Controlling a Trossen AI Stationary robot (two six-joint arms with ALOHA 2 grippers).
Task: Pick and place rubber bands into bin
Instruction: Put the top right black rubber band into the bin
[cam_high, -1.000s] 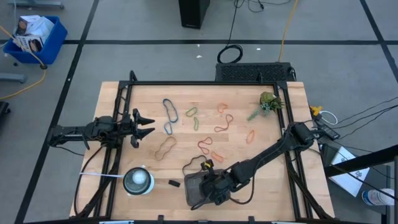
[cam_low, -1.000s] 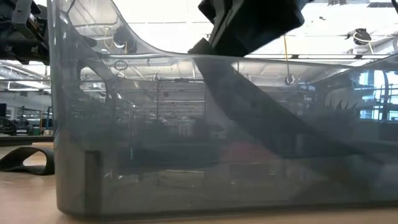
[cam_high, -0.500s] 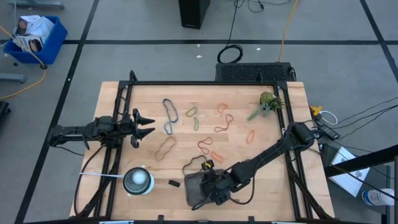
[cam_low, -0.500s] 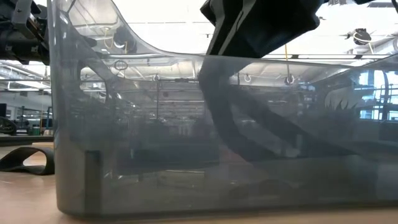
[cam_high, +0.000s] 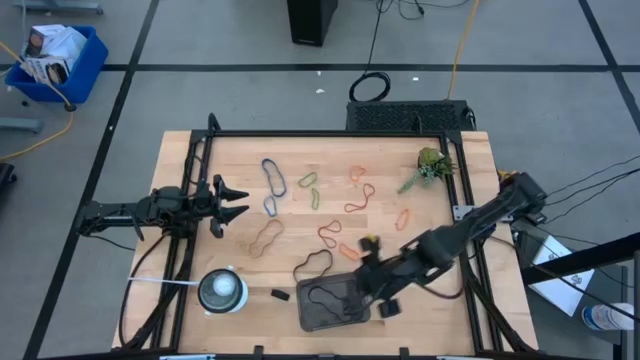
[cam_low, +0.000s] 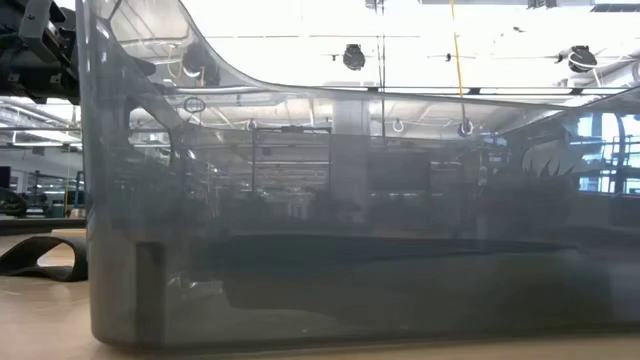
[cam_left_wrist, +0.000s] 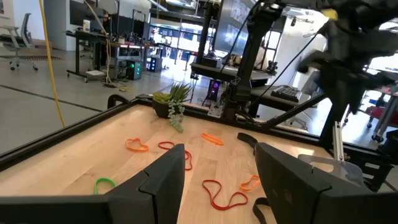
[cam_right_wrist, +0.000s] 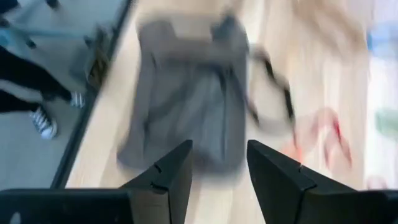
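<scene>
The bin (cam_high: 335, 305) is a dark grey tray at the table's near middle; its wall fills the low view (cam_low: 350, 250). One black rubber band (cam_high: 325, 298) lies in it. Several rubber bands lie on the table: blue (cam_high: 272, 178), green (cam_high: 308, 181), tan (cam_high: 265, 238), red (cam_high: 330, 235), orange (cam_high: 403, 217) and black (cam_high: 313, 263). My right gripper (cam_high: 365, 280) hangs above the bin's right side, open and empty (cam_right_wrist: 217, 155). My left gripper (cam_high: 240, 203) waits open at the table's left (cam_left_wrist: 221, 168).
A round white object (cam_high: 221, 290) and a small black piece (cam_high: 280, 295) lie left of the bin. A green plant (cam_high: 430, 165) stands at the far right. A black frame runs round the table's edges (cam_high: 330, 133).
My right gripper has risen out of the bin and drawn back toward the table's right edge; it has left the low view. A black rubber band now shows lying in the bin, where the gripper stood before.
</scene>
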